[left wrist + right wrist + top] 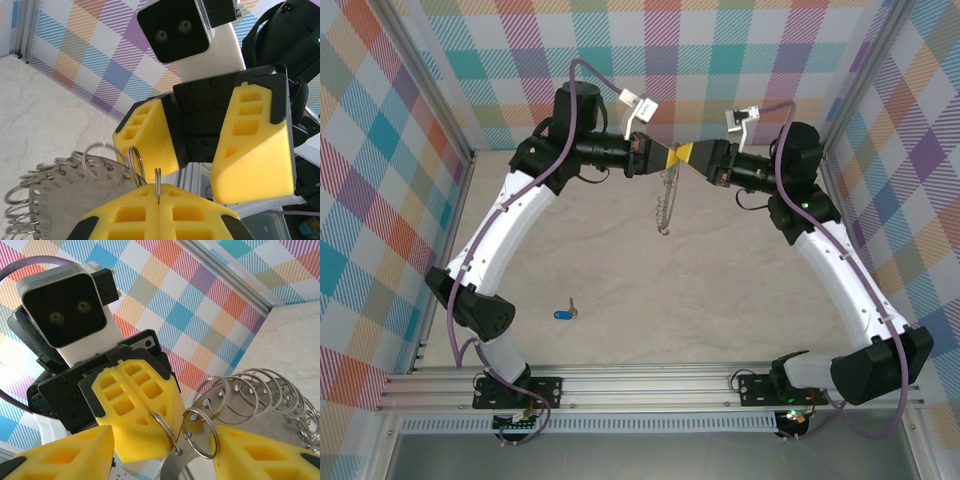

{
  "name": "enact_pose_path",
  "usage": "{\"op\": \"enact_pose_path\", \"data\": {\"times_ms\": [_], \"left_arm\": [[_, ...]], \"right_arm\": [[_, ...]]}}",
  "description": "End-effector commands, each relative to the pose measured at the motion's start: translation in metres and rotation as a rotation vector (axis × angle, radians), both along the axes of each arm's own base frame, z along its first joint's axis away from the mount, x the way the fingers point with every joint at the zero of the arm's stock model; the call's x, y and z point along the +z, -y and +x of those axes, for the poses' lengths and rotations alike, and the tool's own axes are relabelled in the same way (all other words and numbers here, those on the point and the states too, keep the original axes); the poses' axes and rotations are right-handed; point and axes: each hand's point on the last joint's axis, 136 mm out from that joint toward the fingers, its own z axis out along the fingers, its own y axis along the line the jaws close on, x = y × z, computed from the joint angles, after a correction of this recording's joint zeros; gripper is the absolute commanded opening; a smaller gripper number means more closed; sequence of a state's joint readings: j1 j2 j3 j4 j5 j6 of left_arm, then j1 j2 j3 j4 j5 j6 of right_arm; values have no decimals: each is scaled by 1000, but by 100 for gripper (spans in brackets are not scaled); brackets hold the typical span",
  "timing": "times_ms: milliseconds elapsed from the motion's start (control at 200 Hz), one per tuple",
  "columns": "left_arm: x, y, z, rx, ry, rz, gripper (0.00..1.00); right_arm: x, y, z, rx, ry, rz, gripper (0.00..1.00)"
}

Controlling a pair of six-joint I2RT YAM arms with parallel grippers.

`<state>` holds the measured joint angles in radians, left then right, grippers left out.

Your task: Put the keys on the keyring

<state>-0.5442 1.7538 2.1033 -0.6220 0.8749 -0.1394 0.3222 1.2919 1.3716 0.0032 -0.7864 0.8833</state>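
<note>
The little blue key [565,313] lies flat on the table [720,300], close to the bottom of the left arm and well apart from both grippers. Nobody holds it yet. Farther back, up in the air, the two grippers meet nose to nose. The left gripper [158,197] has its yellow fingers pressed tight together, and they pinch one small ring [157,184] at the top of the keyring [665,205]. The keyring is a flat metal plate [65,205] with a row of small rings, and it hangs down from that pinch. The right gripper [688,153] has its fingers spread wide and holds nothing. Another small ring [200,432] sits just beside one finger. Behind them is the checked wall [720,60]. I think the right gripper must take hold of the keyring next, before the left lets go. The free right gripper should stay up and close on the keyring, because the plate is thin and may slide. It should pinch the keyring and leave some sticking out. The left gripper should hold very steady, so the hanging keyring does not swing.
</note>
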Motion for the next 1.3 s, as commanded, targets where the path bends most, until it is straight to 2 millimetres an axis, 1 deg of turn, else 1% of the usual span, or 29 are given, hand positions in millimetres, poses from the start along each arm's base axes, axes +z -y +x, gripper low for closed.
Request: {"op": "enact_pose_path", "data": {"times_ms": [0, 75, 150, 250, 435, 570, 705, 915, 1220, 1295], "left_arm": [[23, -2, -5, -21, 50, -46, 0], [22, -2, -5, -19, 48, -43, 0], [23, -2, -6, -21, 49, -43, 0], [24, -3, -7, -25, 50, -45, 0], [24, -2, -9, -32, 46, -47, 0], [23, -2, -9, -35, 42, -46, 0], [25, -2, -10, -39, 43, -49, 0], [28, -3, -12, -39, 49, -56, 0], [27, -1, -9, -32, 50, -54, 0], [27, -1, -9, -29, 52, -54, 0]], "right_arm": [[4, 20, -5, -60, 27, -9, 56], [4, 29, -4, -87, 23, 2, 56], [9, 30, -7, -80, 33, 11, 55], [17, 28, -9, -58, 41, 37, 54], [33, 23, -14, -15, 71, 80, 48], [39, 17, -15, -5, 85, 88, 46], [39, 11, -13, 6, 83, 93, 46], [30, 4, -8, 17, 60, 88, 44], [25, -1, -11, 48, 49, 81, 32], [24, -2, -13, 56, 46, 79, 31]]}}
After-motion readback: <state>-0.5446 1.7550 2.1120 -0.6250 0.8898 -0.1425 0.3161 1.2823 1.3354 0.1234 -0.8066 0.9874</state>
